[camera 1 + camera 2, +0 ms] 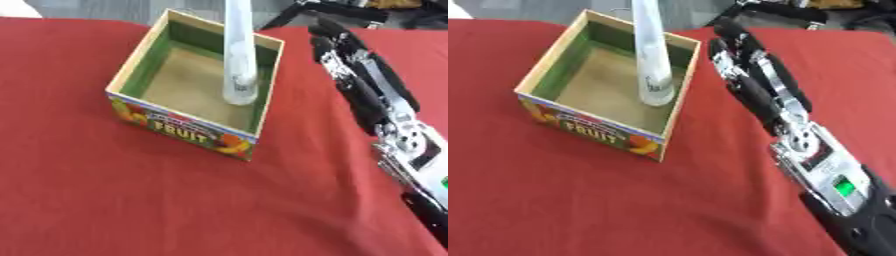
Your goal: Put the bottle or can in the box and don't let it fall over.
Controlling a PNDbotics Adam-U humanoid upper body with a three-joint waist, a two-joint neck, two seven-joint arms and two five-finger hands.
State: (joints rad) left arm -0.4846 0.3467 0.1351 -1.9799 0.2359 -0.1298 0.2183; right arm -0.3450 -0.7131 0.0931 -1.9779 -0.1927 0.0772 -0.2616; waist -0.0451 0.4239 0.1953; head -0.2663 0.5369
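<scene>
Standing upright in the fruit box (188, 131), the bottle (239, 55); right hand (750, 75) open beside it.

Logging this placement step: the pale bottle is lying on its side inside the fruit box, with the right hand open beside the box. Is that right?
Not quite. The bottle stands upright inside the fruit box, near its right wall, as the left eye view shows. The rest holds: the right hand is open beside the box, fingers straight, not holding the bottle.
</scene>
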